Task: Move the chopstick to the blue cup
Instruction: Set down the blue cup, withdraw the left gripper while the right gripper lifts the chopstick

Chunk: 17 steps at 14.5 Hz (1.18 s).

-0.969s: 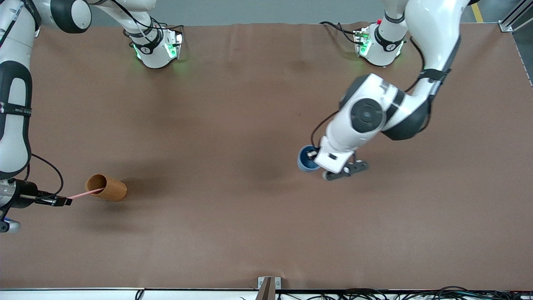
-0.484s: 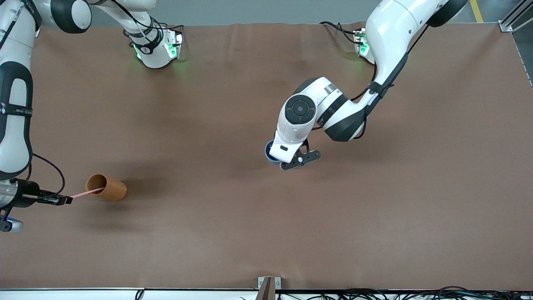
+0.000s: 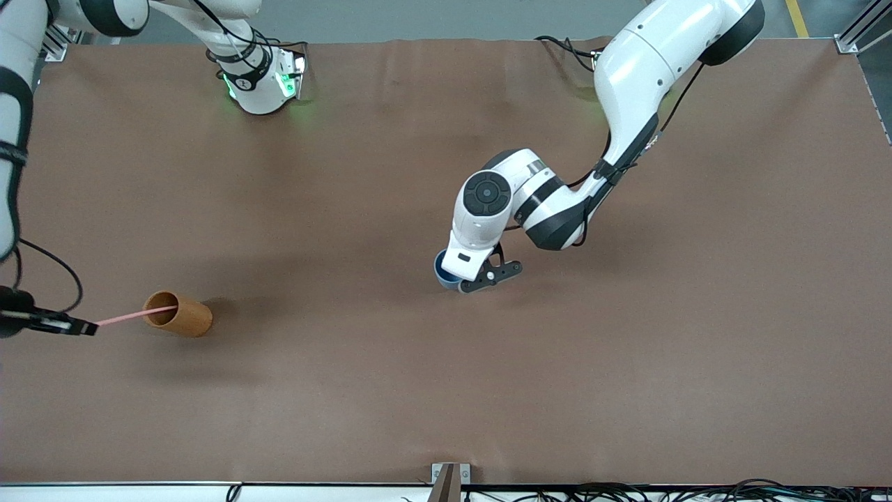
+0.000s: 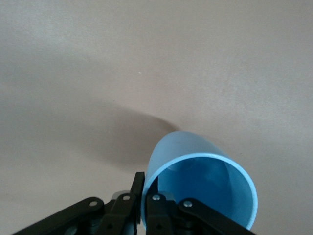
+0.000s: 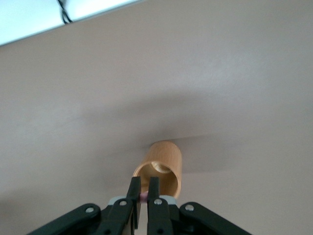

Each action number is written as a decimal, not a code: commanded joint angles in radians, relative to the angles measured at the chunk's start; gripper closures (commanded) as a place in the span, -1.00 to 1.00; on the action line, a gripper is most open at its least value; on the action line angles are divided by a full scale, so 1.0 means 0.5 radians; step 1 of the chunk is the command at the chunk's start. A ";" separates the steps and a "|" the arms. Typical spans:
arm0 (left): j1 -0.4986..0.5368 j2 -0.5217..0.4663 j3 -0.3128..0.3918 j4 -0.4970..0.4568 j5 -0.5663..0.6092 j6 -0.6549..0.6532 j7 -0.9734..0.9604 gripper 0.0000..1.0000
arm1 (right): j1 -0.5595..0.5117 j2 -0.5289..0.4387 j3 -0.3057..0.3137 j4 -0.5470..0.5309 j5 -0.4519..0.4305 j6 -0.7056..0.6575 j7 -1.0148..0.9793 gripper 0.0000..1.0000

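The pink chopstick point(image 3: 136, 316) runs down from my right gripper point(image 3: 89, 326) to the mouth of the wooden cup point(image 3: 180, 315). Its far end lies over that mouth. In the right wrist view my right gripper point(image 5: 144, 188) is shut on the chopstick's pink end point(image 5: 144, 198), with the wooden cup point(image 5: 164, 164) straight ahead of it. My left gripper point(image 4: 145, 182) is shut on the rim of the blue cup point(image 4: 205, 181), one finger inside and one outside. It holds the blue cup point(image 3: 440, 270) upright on the middle of the table.
The wooden cup stands on the brown table cover point(image 3: 446, 390) toward the right arm's end. Both arm bases point(image 3: 261, 84) are along the edge farthest from the front camera. A metal bracket point(image 3: 449, 481) sits at the nearest edge.
My left arm has carried the blue cup toward the right arm's end, to the table's middle. My right gripper has drawn the chopstick farther out of the wooden cup.
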 commanded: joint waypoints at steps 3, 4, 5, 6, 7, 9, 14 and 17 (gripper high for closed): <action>-0.020 0.030 0.001 0.053 0.055 0.004 -0.066 0.47 | 0.049 -0.392 0.163 -0.088 -0.258 -0.295 0.026 0.94; -0.017 0.027 0.001 0.053 0.058 0.007 -0.066 0.33 | 0.043 -0.444 0.270 -0.097 -0.377 -0.335 0.105 0.94; -0.014 0.027 0.001 0.053 0.058 0.004 -0.063 0.17 | 0.034 -0.502 0.402 -0.134 -0.481 -0.348 0.246 0.94; -0.014 0.027 0.001 0.053 0.058 0.004 -0.060 0.08 | 0.031 -0.557 0.497 -0.167 -0.516 -0.348 0.357 0.94; -0.008 0.017 -0.002 0.053 0.055 0.004 -0.045 -0.17 | 0.034 -0.597 0.580 -0.189 -0.519 -0.348 0.470 0.94; 0.013 -0.059 -0.005 0.053 0.055 -0.057 -0.036 -1.00 | 0.037 -0.635 0.770 -0.198 -0.525 -0.336 0.697 0.95; 0.258 -0.558 0.074 0.057 -0.284 -0.507 0.567 -1.00 | 0.049 -0.635 1.237 -0.192 -0.590 -0.204 1.216 0.98; 0.268 -0.826 0.423 0.057 -0.604 -0.753 1.183 -1.00 | 0.065 -0.622 1.488 -0.205 -0.706 -0.048 1.376 0.98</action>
